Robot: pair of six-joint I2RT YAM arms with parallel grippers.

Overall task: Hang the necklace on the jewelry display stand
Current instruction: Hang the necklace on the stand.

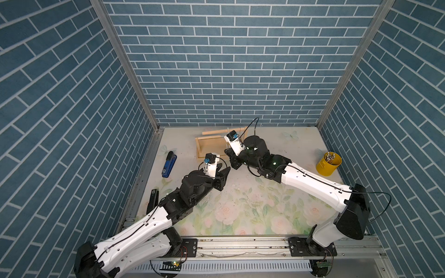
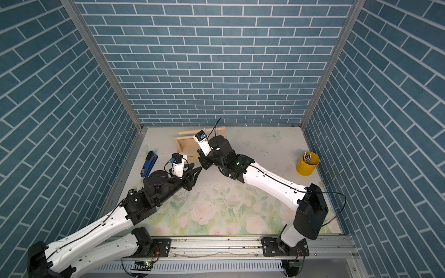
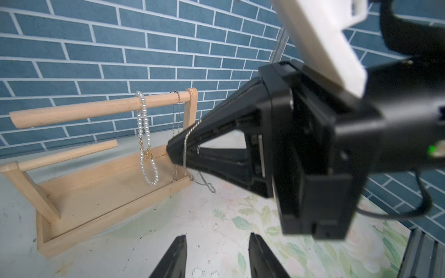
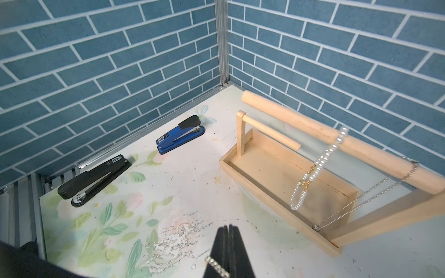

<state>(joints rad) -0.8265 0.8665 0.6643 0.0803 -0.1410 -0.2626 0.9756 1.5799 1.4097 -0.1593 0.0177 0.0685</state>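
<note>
A flower-printed counter (image 1: 240, 211) sits inside blue brick-pattern walls. At the far left edge lies a black stapler (image 4: 94, 178), with a blue stapler (image 1: 169, 164) just behind it. Next comes the left pincer (image 3: 216, 237), raised off the counter, its two dark fingers parted with a clear gap and nothing between them. It points toward the stand (image 3: 96, 192), a pale wooden frame near the back wall with a flat tray base and two bars. A pearl strand (image 3: 144, 134) and a thin chain (image 3: 177, 115) hang from the top bar (image 3: 96, 112), down toward the base. The right pincer (image 3: 172, 148) hovers just beside the stand's near edge, at the end with the taller upright. It is closed tight on the necklace (image 3: 185, 149), a glittering silver chain. The chain lies draped over the closed tips, and a loose end with a clasp dangles below. The necklace is not on either bar. Far to the right stands a yellow cup (image 1: 328, 163) holding thin sticks.
</note>
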